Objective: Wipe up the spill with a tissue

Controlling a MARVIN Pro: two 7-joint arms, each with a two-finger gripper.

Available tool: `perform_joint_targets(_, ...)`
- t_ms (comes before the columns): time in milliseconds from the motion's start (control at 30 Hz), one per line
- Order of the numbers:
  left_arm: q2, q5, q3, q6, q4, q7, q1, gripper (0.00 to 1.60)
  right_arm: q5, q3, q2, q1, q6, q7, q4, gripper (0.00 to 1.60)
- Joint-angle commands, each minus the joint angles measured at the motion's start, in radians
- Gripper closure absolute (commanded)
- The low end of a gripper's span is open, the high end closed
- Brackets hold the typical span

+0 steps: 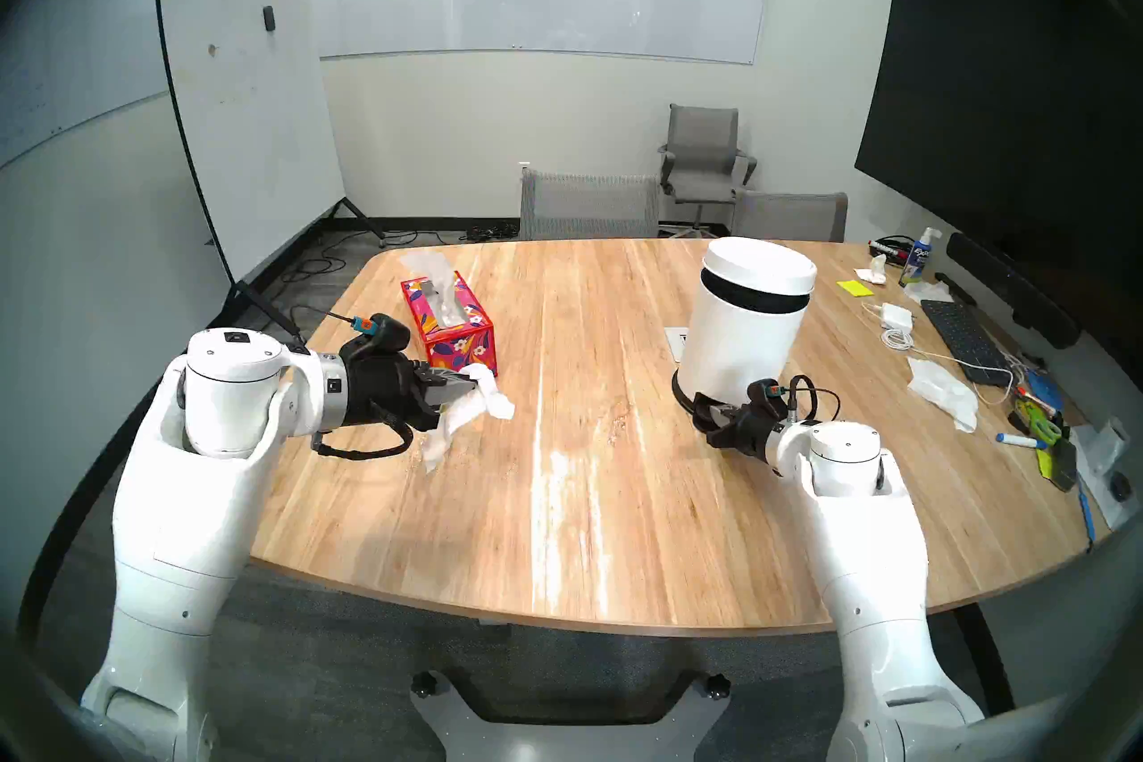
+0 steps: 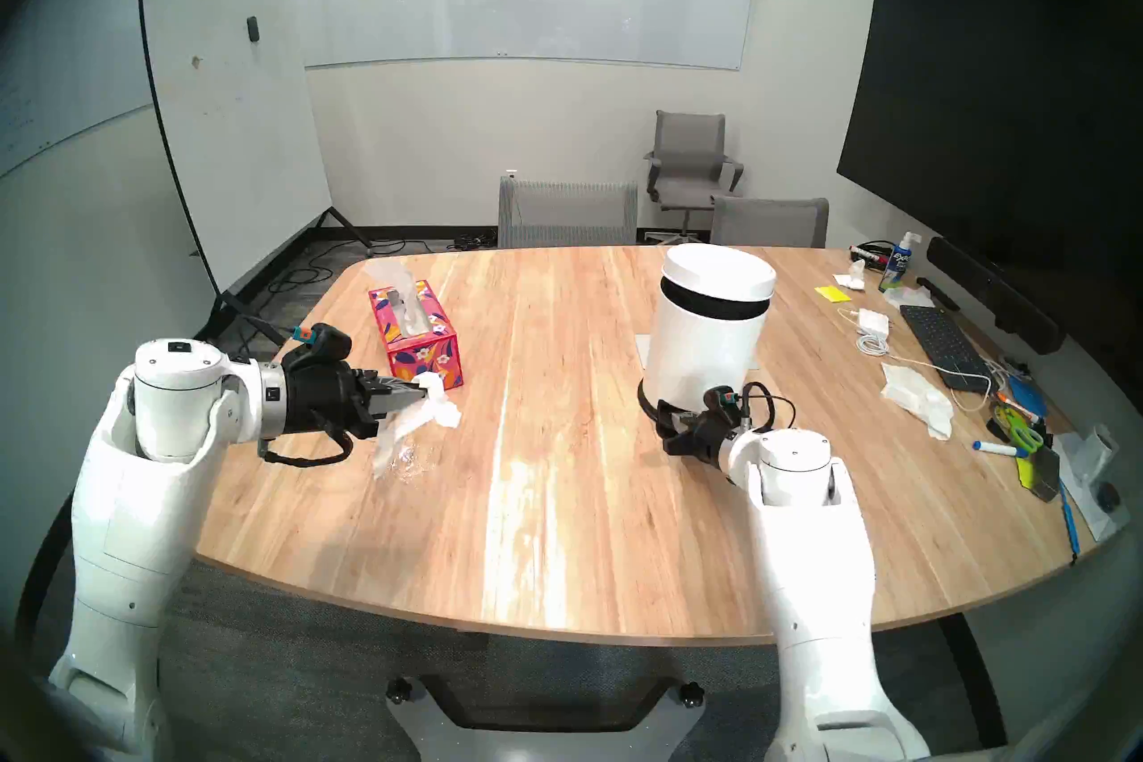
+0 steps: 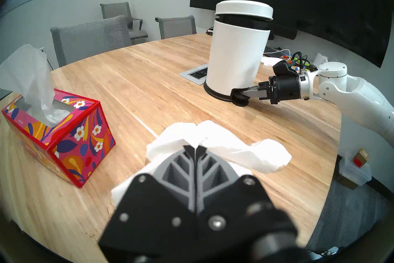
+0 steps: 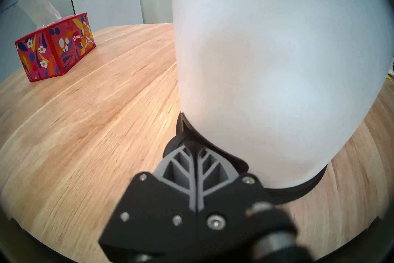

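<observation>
With the left claw (image 3: 196,148) pinched on the crumpled tissue (image 3: 234,149) above the counter (image 1: 618,526) and the closed, empty right claw (image 3: 241,94) pressing the bin (image 1: 742,334) pedal, keep pressing until the lid opens fully; a small spill shows below the tissue.

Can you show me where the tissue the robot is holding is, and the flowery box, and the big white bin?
tissue (image 3: 251,150): left wrist view, on the crumpled white fold just past the fingertips.
flowery box (image 1: 461,343): head stereo left view, on its front side panel.
white bin (image 1: 739,343): head stereo left view, on its white body.
</observation>
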Motion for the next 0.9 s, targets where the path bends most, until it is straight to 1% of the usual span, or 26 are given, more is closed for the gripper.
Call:
perform_joint_targets(0, 0.002, 0.0, -0.004, 0.001, -0.012, 0.0, -0.009, 1.6, -0.008, -0.009, -0.008, 0.005, 0.018, -0.008, 0.047, 1.6)
perform_joint_targets(333, 0.002, 0.0, -0.004, 0.001, -0.012, 0.0, -0.009, 1.6, -0.009, -0.004, -0.008, 0.016, 0.009, -0.011, 0.088, 1.6)
perform_joint_targets(867, 0.002, 0.0, -0.004, 0.001, -0.012, 0.0, -0.009, 1.6, -0.015, -0.006, -0.006, 0.016, -0.008, -0.015, 0.103, 1.6)
